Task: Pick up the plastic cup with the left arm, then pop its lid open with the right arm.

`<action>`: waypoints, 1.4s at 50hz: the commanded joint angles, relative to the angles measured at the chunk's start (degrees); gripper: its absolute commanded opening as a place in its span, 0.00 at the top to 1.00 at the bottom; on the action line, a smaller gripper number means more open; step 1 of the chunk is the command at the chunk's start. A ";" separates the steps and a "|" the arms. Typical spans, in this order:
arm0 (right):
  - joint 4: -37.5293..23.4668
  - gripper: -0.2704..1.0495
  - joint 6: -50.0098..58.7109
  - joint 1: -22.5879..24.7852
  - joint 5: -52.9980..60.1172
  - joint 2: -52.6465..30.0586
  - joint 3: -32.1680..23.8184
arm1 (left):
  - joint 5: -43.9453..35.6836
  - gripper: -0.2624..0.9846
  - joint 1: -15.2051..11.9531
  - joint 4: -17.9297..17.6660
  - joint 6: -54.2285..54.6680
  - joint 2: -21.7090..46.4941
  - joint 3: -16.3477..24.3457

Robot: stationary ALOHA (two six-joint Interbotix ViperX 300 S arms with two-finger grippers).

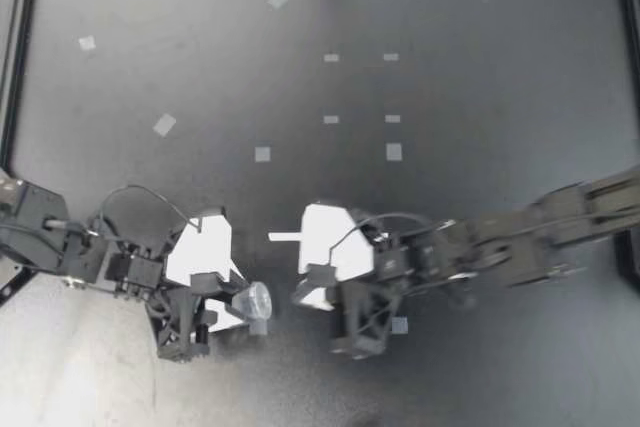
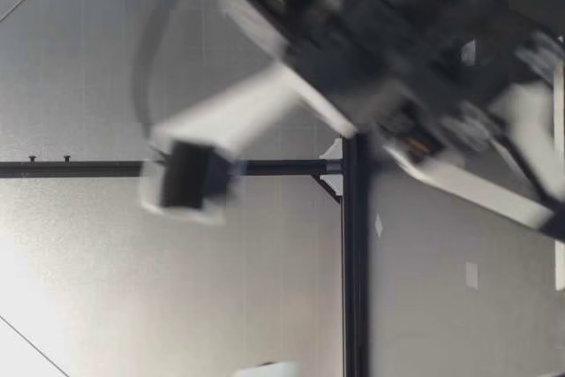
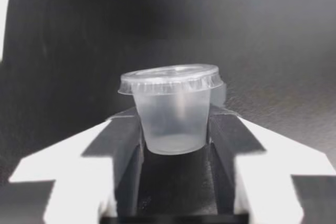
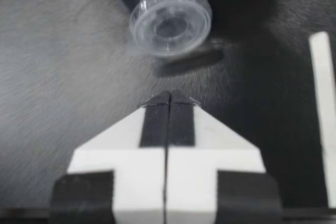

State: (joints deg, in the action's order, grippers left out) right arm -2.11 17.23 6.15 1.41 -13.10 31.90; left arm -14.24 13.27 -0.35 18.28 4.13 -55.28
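A small clear plastic cup with a lid (image 1: 256, 299) lies near the table's front, tipped on its side. My left gripper (image 1: 243, 307) is closing on it: in the left wrist view the cup (image 3: 170, 109) sits between the fingertips (image 3: 125, 145), and both press its sides. My right gripper (image 1: 298, 294) is shut and holds nothing, a short way to the cup's right. In the right wrist view, its joined fingers (image 4: 168, 103) point at the cup's lid (image 4: 169, 22), a small gap apart. A blurred arm (image 2: 397, 59) fills the low view close to the camera.
Several small pale tape marks (image 1: 330, 119) dot the black table top (image 1: 480, 67). A pale strip (image 1: 285, 237) lies beside my right gripper. A black frame rail (image 1: 12, 67) borders the table on the left, and a light surface (image 1: 80, 377) lies at the front left.
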 commanded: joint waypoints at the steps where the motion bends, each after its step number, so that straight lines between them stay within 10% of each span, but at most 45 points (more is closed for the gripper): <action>1: 0.18 0.83 0.53 -0.97 -0.09 6.59 2.02 | -2.11 0.59 -0.88 0.00 -1.58 -3.34 0.62; 15: 6.94 0.70 19.42 -1.32 18.81 14.94 16.88 | -23.47 0.65 -6.06 -0.97 -16.87 -8.70 -2.46; 28: 7.12 0.23 48.60 -3.52 54.23 12.04 24.96 | -44.65 0.65 -6.24 -5.80 -30.23 -9.67 -5.71; 70: -1.67 0.25 57.48 -5.10 65.65 5.63 14.94 | -45.62 0.65 -6.24 -5.71 -30.76 -5.89 -4.22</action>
State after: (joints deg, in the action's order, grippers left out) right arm -2.99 74.88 1.58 65.74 -8.96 48.16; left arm -59.50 7.21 -6.06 -12.57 -1.23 -60.47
